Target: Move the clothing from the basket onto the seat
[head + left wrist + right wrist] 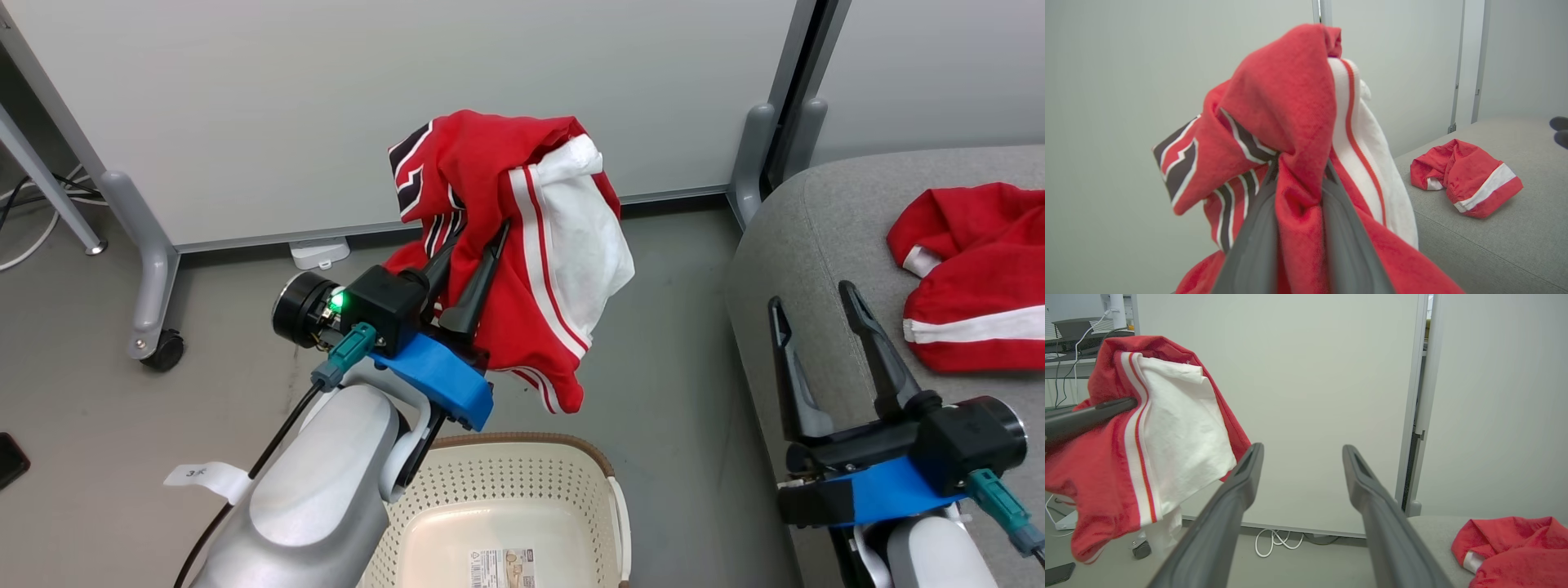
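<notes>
Aloft, left end effector (pixel 478 241) clamps the jersey (pixel 490 163) clear of the basket (pixel 522 442); right end effector (pixel 811 296) gapes by the seat (pixel 816 229).

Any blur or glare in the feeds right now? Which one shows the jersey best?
Head view: sharp, evenly lit, no glare, the jersey in the left claw reads clearly. Left wrist view: that claw's fingers blur up close and the jersey looks soft, the red garment on the sofa crisper. Right wrist view: the right claw blurs toward the bottom edge.
</notes>
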